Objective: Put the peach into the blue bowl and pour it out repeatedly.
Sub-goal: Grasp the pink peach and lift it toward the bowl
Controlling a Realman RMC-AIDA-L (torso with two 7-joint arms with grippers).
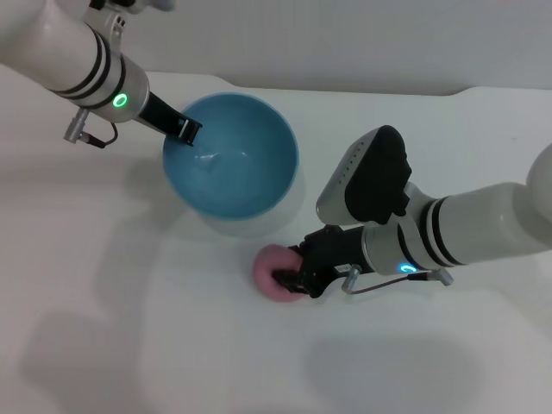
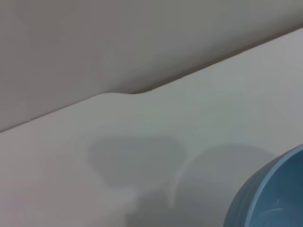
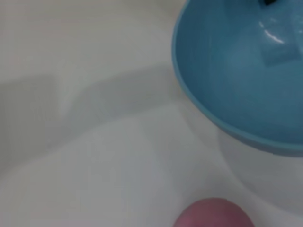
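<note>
In the lower centre of the head view, the right gripper [image 1: 289, 278] was closing around the peach [image 1: 270, 269], which rested on the white table [image 1: 129, 345] just below the blue bowl [image 1: 231, 155]. The left gripper [image 1: 188, 129] clamped the bowl's upper-left rim, holding it tilted.

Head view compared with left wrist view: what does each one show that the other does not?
Only the head view shows the peach on the table, the right gripper at it, and the left gripper on the bowl's rim. Only the left wrist view shows the bowl's ribbed outer wall. Both show the blue bowl and the white table.
</note>
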